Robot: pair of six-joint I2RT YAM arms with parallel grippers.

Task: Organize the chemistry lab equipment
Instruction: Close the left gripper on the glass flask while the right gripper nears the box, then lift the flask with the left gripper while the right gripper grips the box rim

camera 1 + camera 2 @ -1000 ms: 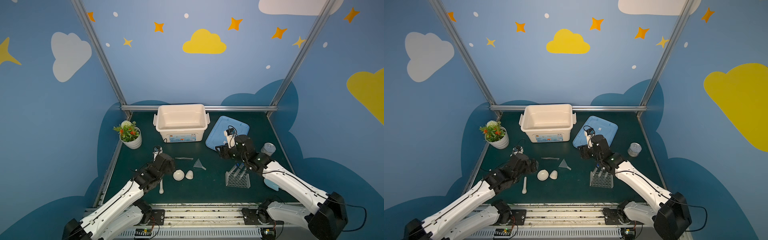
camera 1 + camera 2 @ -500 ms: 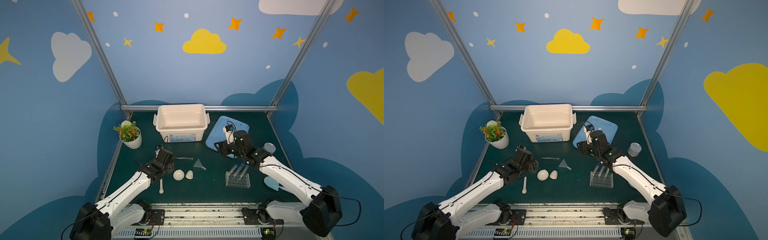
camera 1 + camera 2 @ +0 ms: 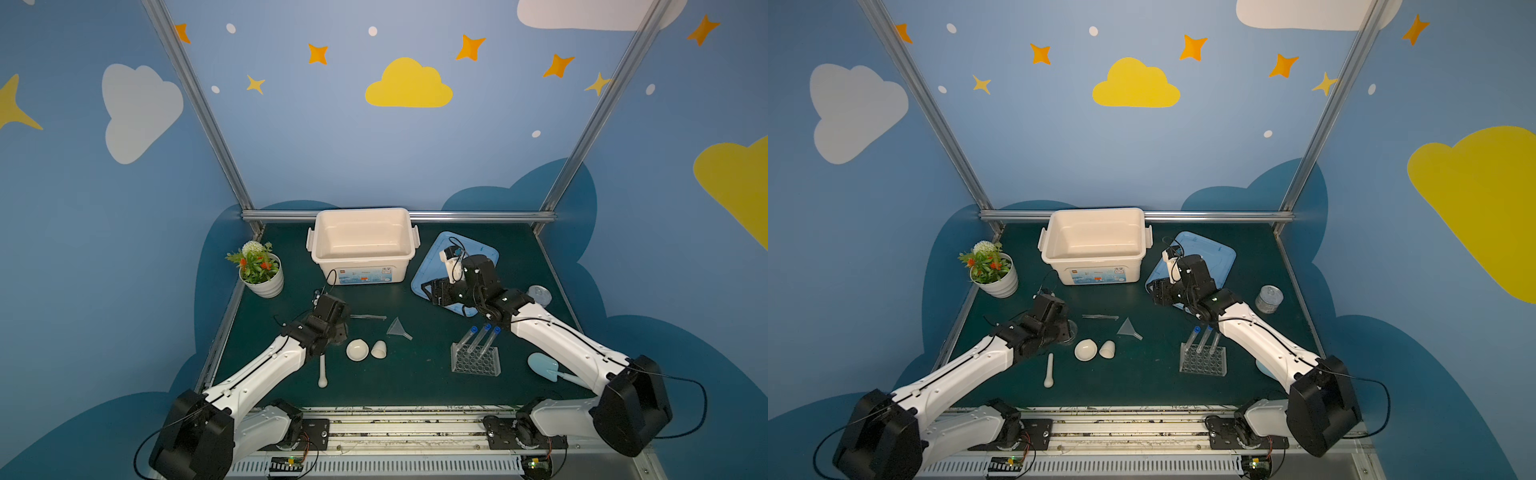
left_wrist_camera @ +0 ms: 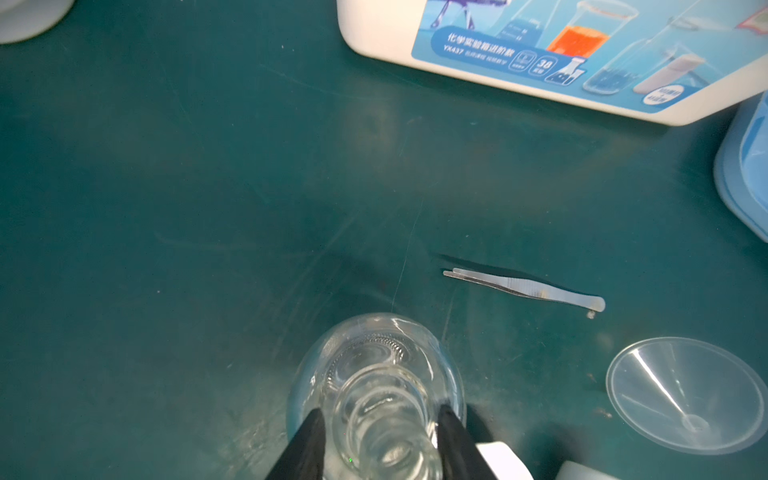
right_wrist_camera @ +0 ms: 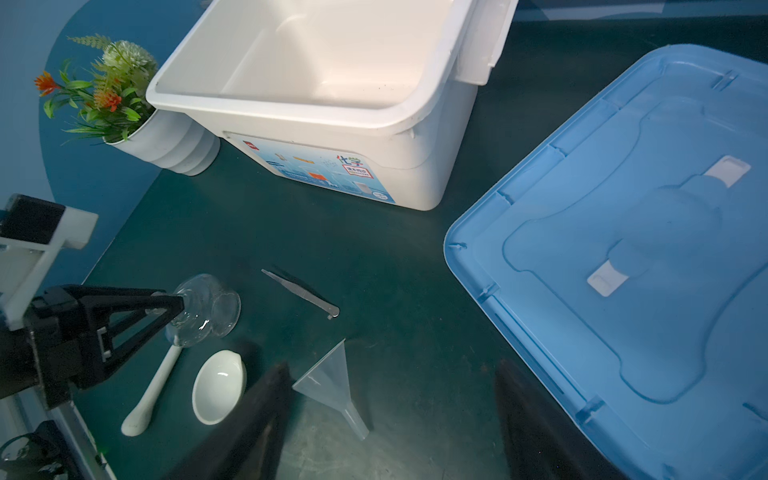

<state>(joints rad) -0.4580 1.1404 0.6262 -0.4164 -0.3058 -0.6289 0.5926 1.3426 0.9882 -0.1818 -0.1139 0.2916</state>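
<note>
Dark green tabletop (image 3: 415, 386) inside blue cloud-painted walls (image 3: 332, 158).
Left gripper (image 4: 380, 440) is closing around the neck of the round glass flask (image 4: 374, 357); right gripper (image 5: 390, 378) hangs wide open, clear funnel (image 5: 328, 374) just ahead.

Legible text appears on one item only: the printed label (image 4: 540, 54) on the white storage box (image 3: 322, 249), on the wall facing 6 o'clock in both top views.
- Title line: "化学实验箱进阶款".
- Code beneath it: "YX437".
- Badge numeral: "38".
- Large coloured characters toward the label's 3 o'clock end: "化学".

The remaining small print is illegible.
</note>
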